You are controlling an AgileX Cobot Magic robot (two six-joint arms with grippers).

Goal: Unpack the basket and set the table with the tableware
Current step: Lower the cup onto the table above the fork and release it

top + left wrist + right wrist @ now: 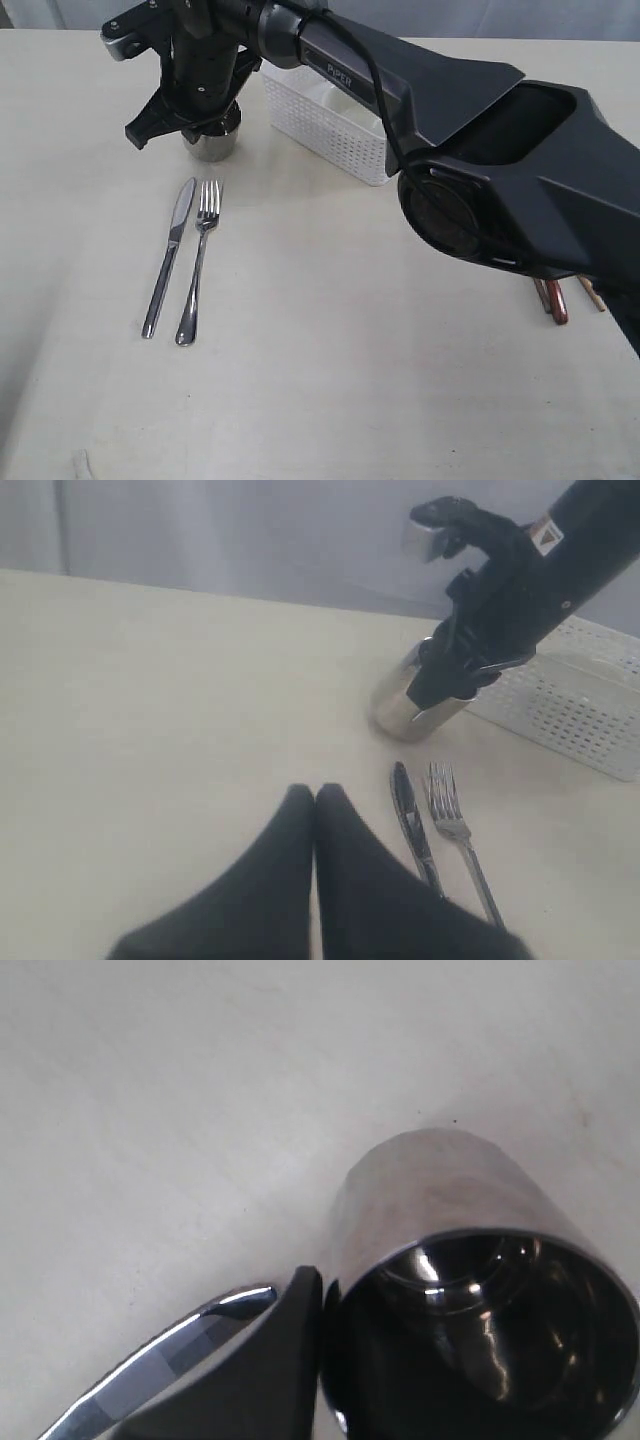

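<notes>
- Cup (213, 140): way in from above blocked by R gripper (190, 118) & its arm.
- Right of cup: basket (330, 125) near, narrow gap.
- Front of cup: knife (168, 258) & fork (198, 262), flat, low.
- Left of cup: bare table (70, 200), free passage.

A broad, pale cream surface (330, 400) fills nearly all of the exterior view and runs back to a straight far edge. Beyond that far edge stands a plain grey-blue backdrop (230, 530), flat and unmarked. Whether it is a wall or a hung cloth cannot be told. Above the surface's far left corner lies a paler stretch (40, 12) with soft upright folds, like a curtain. The light is even and diffuse, casting only soft-edged grey shadows on the surface and giving its matte top a mild sheen.
</notes>
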